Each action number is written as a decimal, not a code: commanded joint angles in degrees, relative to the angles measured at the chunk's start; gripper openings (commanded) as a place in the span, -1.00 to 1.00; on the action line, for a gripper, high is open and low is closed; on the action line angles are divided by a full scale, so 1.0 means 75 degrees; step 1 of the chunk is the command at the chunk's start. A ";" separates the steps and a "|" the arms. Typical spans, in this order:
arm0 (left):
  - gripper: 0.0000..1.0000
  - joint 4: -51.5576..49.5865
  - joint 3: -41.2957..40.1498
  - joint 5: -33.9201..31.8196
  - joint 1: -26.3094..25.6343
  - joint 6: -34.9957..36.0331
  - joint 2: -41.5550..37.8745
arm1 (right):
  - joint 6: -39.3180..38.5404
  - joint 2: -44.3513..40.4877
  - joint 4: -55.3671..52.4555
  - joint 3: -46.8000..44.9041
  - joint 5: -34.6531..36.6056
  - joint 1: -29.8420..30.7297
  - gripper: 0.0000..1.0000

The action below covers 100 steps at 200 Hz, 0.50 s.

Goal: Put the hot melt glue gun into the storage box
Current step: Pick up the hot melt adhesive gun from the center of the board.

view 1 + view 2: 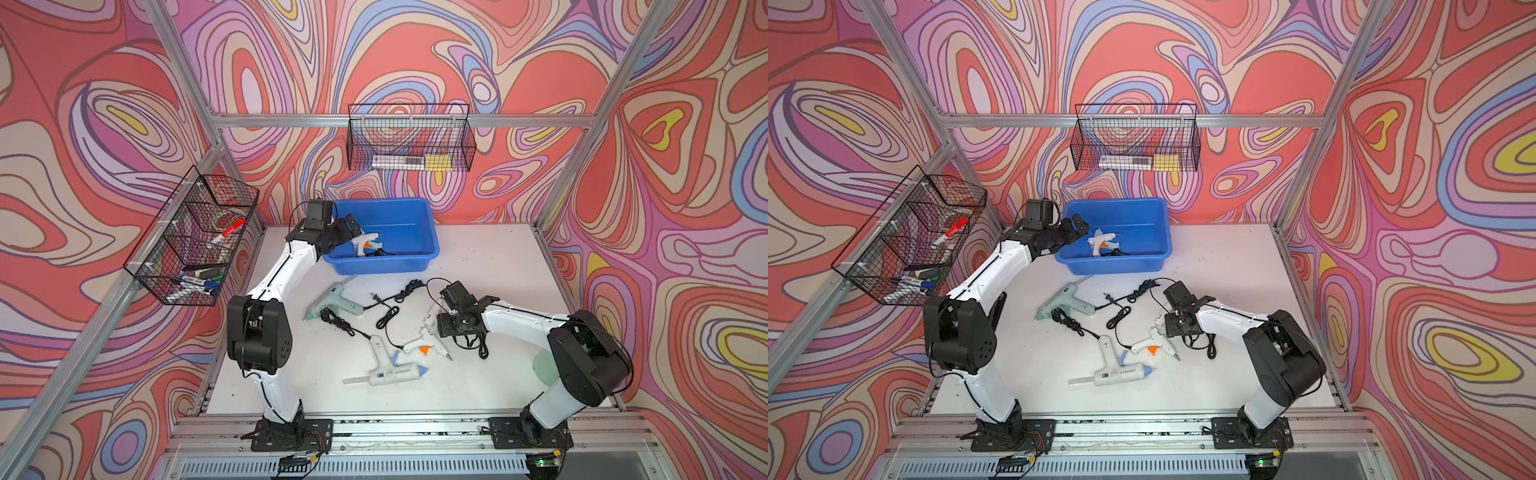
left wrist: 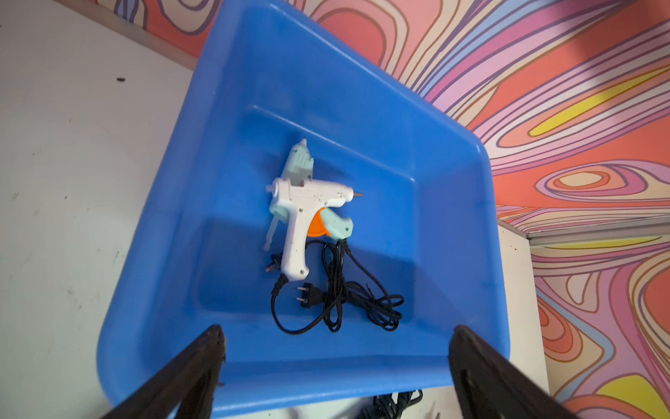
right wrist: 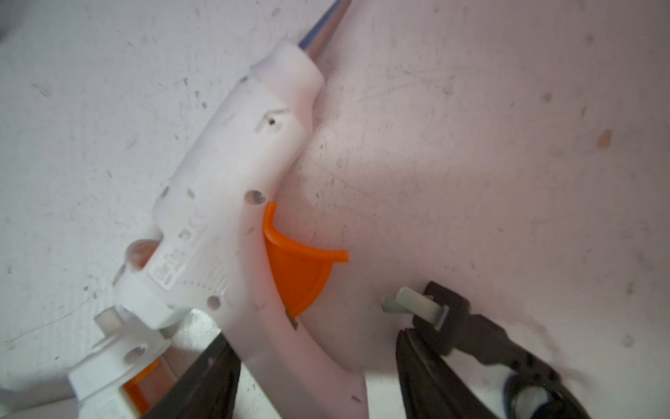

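Observation:
The blue storage box [image 1: 432,249] [image 1: 1167,245] [image 2: 326,384] stands at the back of the table. Inside it a white hot melt glue gun [image 1: 361,243] [image 1: 1098,243] [image 2: 308,206] with an orange trigger lies across a mint one [image 2: 299,163], their black cords bundled beside them. My left gripper [image 1: 349,228] [image 1: 1077,228] [image 2: 337,330] hangs open and empty over the box's left rim. Another white glue gun [image 1: 419,345] [image 1: 1148,345] [image 3: 232,203] lies on the table. My right gripper [image 1: 436,326] [image 1: 1163,326] [image 3: 311,341] is down on it, jaws open astride its handle.
A mint glue gun [image 1: 336,301] and a larger white-and-blue one [image 1: 390,374] lie mid-table, with black cords [image 1: 386,307] strewn between. A plug [image 3: 427,308] sits by my right finger. A pale green disc lies under the right arm. Wire baskets [image 1: 191,237] [image 1: 411,141] hang on the walls.

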 commanded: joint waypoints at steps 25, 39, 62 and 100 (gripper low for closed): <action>0.98 0.0018 -0.0561 -0.0037 -0.0046 0.0174 -0.1020 | -0.0289 0.0384 0.0255 0.0373 0.0074 0.0030 0.35; 0.98 0.0034 -0.0796 -0.0109 -0.0069 0.0203 -0.1314 | -0.0319 0.0414 0.0243 0.0450 -0.0048 0.0030 0.32; 0.99 0.0100 -0.1225 -0.0186 -0.0119 0.0192 -0.1773 | -0.0340 0.0491 0.0235 0.0494 -0.0261 0.0030 0.27; 0.98 0.0209 -0.1748 -0.0230 -0.0152 0.0098 -0.2309 | -0.0175 0.0541 0.0008 0.0418 -0.0595 0.0030 0.09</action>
